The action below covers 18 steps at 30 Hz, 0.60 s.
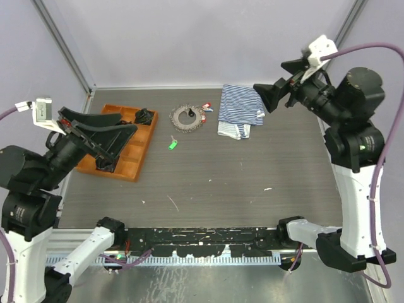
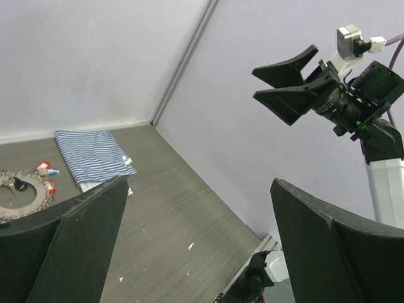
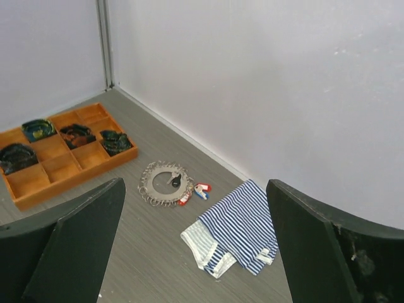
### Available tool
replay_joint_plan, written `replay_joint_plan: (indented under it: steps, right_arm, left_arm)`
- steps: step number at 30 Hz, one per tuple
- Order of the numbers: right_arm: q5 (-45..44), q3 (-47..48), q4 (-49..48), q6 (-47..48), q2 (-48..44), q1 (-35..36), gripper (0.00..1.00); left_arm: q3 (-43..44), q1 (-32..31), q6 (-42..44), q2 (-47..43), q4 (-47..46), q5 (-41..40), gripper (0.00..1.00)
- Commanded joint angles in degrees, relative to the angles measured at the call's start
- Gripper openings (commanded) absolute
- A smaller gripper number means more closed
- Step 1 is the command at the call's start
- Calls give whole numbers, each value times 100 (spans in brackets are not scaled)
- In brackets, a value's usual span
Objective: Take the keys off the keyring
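The keyring (image 1: 187, 118) lies as a round metal coil on the table's far middle, with a dark-headed key inside it. Red and blue keys (image 1: 206, 109) lie at its right edge. A green key (image 1: 172, 144) lies alone on the table in front of the coil. The coil also shows in the right wrist view (image 3: 164, 184) with the keys (image 3: 195, 190) beside it, and in the left wrist view (image 2: 23, 193). My left gripper (image 1: 123, 146) is open and empty, raised over the orange tray. My right gripper (image 1: 270, 79) is open and empty, raised at the far right.
An orange tray (image 1: 130, 166) with dark bundles in its compartments stands at the left. A folded blue-white striped cloth (image 1: 239, 110) lies right of the coil. Walls close the back and sides.
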<state>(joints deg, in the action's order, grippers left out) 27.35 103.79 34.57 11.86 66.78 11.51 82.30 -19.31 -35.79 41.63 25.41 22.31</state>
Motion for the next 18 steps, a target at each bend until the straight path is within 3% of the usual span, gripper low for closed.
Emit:
replay_joint_plan:
  steps: [1,8,18]
  right_arm:
    - [-77,664,500,-657,26,-194,100]
    - [-521,1276,575,-1432,96,-210,100]
    - [-827,1023,492,-1542,-29,-211,100]
  left_arm:
    - [611,30,374,196,552,186,98]
    - [872,30,696,54,927,77,98]
    - [480,30,700,-262,767,-20,98]
